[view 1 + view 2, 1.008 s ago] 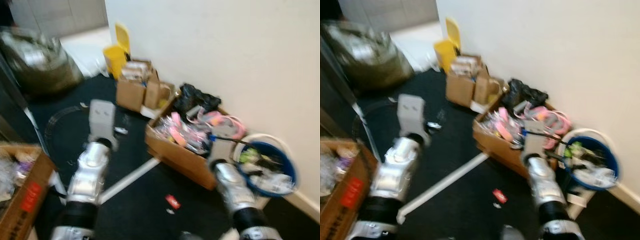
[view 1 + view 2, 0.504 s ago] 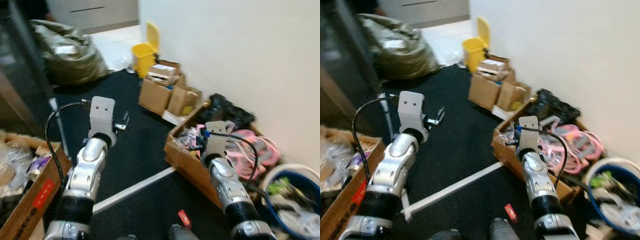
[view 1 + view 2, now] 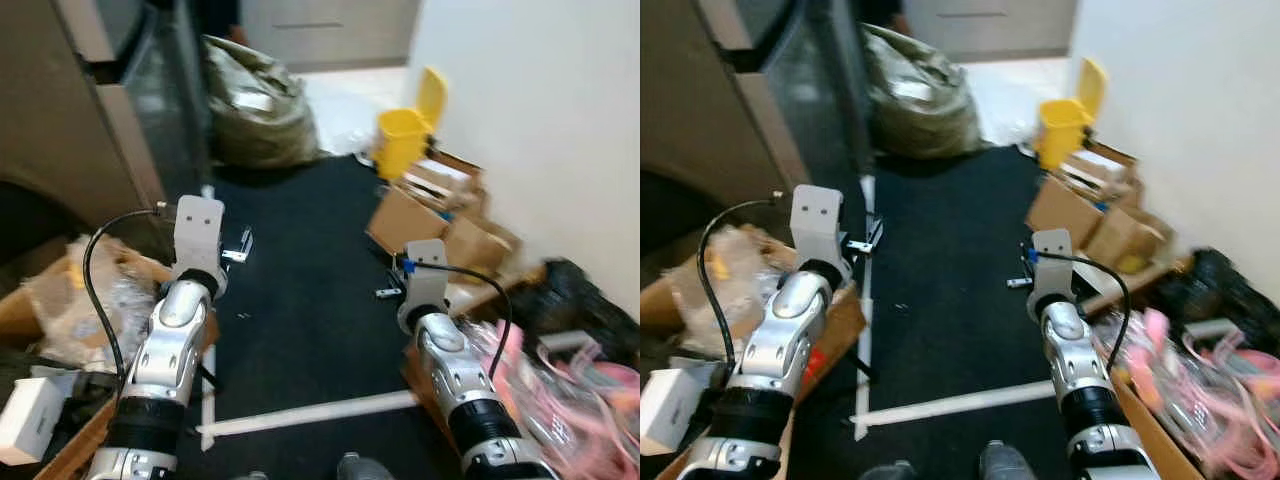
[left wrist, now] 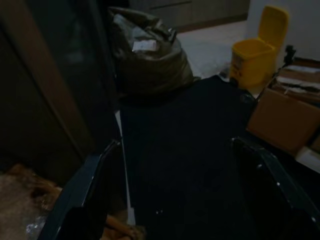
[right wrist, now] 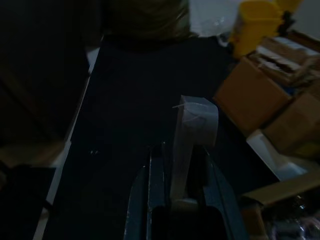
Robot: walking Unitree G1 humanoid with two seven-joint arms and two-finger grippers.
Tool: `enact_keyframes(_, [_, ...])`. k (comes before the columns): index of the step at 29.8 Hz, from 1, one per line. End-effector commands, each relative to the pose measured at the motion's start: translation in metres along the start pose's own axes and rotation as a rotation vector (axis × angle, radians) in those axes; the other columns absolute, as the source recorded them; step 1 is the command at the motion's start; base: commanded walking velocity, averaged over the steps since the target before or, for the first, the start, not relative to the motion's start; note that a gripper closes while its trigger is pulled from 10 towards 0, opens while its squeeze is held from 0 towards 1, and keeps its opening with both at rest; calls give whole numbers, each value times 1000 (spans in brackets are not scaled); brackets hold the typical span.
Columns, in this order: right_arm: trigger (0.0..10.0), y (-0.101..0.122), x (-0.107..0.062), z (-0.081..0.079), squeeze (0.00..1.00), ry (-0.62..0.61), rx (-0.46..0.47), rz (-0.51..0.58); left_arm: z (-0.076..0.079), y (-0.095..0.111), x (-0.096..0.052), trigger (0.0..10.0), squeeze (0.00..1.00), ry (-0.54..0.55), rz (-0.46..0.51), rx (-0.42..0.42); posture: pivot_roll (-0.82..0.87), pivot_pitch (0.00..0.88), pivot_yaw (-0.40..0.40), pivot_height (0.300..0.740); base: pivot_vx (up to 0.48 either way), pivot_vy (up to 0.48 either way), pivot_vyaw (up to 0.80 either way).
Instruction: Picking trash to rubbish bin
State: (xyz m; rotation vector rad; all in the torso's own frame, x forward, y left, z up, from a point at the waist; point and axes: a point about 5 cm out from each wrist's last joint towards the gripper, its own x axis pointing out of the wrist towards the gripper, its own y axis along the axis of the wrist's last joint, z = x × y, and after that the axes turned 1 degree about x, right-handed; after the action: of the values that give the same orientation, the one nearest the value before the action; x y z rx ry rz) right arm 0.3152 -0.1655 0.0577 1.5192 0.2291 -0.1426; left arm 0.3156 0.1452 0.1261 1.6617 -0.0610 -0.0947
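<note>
A: Where was the right tool point(image 5: 177, 192)?
B: Held up over the black floor point(image 3: 300, 300), its fingers point(image 5: 150, 190) closed on a pale, see-through scrap point(image 5: 192, 132). The scrap stood up out of the grip, wider at its free end.

A: And the left tool point(image 4: 175, 175)?
B: Also raised, its fingers point(image 4: 87, 185) spread wide apart with nothing between them, pointing along the floor toward a bulging bag point(image 3: 255, 100) at the far end.

A: Where was the bin?
B: A yellow bin point(image 3: 405, 140) with its lid up stood beyond the carpet's far edge, by the white wall point(image 3: 540, 110), well apart from the right tool. Just on the near side of it sat brown boxes point(image 3: 435, 205) along the wall.

A: Anything else nearby?
B: A box of pink clutter point(image 3: 570, 370) lay by the robot's right arm, and an open box of crumpled wrap point(image 3: 75, 300) sat by its left arm, next to a dark cabinet point(image 3: 90, 110). A white tape strip point(image 3: 310, 413) crossed the floor in front of the arms.
</note>
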Motion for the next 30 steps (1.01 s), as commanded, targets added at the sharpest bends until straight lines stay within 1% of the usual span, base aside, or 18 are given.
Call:
enact_keyframes(1, [10000,0,0,-1,0,5,3,3,1,0,0,10000,0,-4,-2,5,-41,0,-10,740,322,0,800])
enact_keyframes(13, [10000,0,1,-1,0,8,0,3,0,1,0,10000,0,-4,-2,7,-39,0,-8,740,319,0,800])
enact_keyframes(14, [10000,-1,1,-1,0,3,20,3,0,1,0,10000,0,2,0,7,-38,0,-7,740,247,0,0])
enact_keyframes(17, [10000,-2,1,2,0,-9,40,2,0,1,1,10000,0,13,-9,8,-37,0,-7,740,82,0,0])
enact_keyframes(27, [10000,-2,1,3,0,-13,34,2,-1,-1,1,10000,0,9,-17,16,-33,0,-5,740,0,0,0])
enact_keyframes(30, [10000,-2,1,1,0,-1,14,2,0,-1,1,10000,0,8,-18,18,-33,0,-6,740,0,0,0])
